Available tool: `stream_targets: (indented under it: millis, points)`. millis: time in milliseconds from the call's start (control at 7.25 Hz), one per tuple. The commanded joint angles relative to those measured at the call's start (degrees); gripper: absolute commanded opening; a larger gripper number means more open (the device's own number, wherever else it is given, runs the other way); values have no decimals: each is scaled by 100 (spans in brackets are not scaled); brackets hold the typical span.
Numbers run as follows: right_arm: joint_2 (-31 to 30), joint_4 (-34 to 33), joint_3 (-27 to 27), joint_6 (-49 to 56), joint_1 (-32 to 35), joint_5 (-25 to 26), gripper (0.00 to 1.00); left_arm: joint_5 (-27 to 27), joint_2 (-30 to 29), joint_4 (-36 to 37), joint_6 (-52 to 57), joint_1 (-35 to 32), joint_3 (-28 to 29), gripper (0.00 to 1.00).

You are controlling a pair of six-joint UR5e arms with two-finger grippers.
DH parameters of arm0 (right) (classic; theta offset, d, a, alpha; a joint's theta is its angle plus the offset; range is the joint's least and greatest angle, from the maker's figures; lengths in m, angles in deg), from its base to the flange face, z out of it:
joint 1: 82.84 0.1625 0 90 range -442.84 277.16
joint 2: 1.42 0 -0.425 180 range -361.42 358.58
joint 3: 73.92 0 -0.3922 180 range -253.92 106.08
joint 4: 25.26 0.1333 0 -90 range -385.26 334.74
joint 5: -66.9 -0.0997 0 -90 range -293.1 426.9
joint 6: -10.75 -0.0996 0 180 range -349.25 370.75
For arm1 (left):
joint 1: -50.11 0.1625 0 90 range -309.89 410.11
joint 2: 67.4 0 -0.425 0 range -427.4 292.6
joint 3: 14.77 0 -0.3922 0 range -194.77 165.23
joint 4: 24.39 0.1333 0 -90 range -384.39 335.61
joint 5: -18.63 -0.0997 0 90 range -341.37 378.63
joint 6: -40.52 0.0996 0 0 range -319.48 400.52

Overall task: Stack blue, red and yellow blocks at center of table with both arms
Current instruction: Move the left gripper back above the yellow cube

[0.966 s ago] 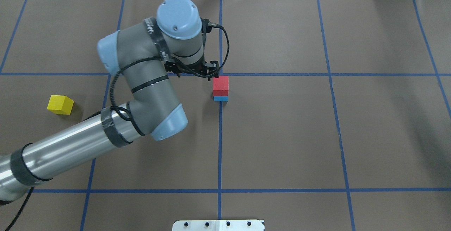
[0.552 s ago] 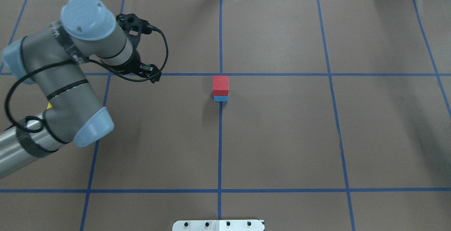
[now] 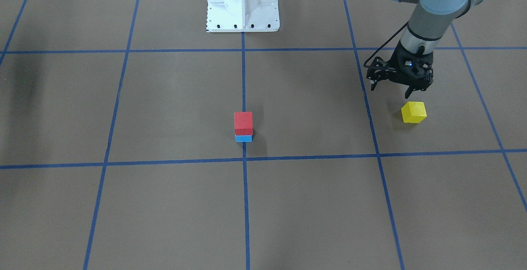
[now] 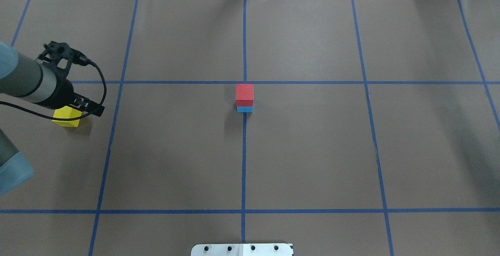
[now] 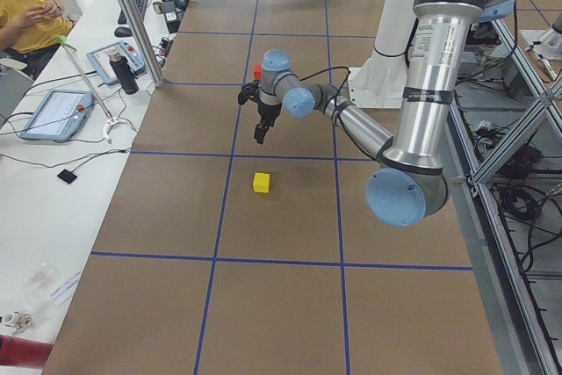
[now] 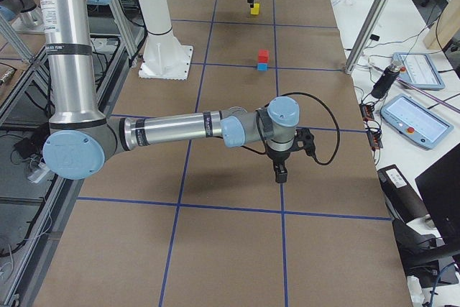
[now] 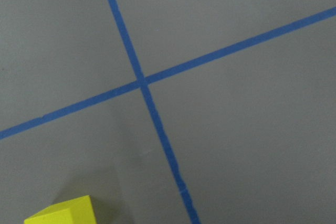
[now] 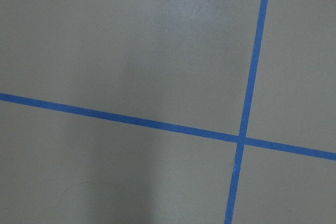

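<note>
A red block (image 4: pixel 244 94) sits on a blue block (image 4: pixel 244 109) at the table's center, also seen in the front view as red (image 3: pixel 243 122) on blue (image 3: pixel 243 138). A yellow block (image 4: pixel 67 116) (image 3: pixel 413 112) lies alone on the left side. My left gripper (image 4: pixel 88 107) (image 3: pixel 416 91) hangs above it, apart from it, open and empty. The left wrist view shows the yellow block's corner (image 7: pixel 63 212) at the bottom edge. My right gripper (image 6: pixel 279 172) shows only in the exterior right view, over bare table; it is open.
Brown table cover with blue tape grid lines (image 4: pixel 244 150). The robot's white base plate (image 3: pixel 243 2) stands at the robot's side of the table. Operators' tablets and desk (image 5: pixel 57 111) lie beyond the far edge.
My left arm has swung left from beside the red-on-blue stack to above the yellow block. The stack has not moved.
</note>
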Motion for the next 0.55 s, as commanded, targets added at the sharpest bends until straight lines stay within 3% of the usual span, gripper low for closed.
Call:
stream_targets:
  millis: [0, 276, 414]
  points:
    - [-39, 3, -17, -1, 0, 7, 100, 205, 834, -624, -157, -114, 6, 100]
    - [-57, 12, -17, 8, 0, 7, 100, 171, 705, -747, -992, -70, 417, 100]
    - [-57, 12, -25, 8, 0, 7, 100, 170, 617, -1183, -1116, -70, 785, 100]
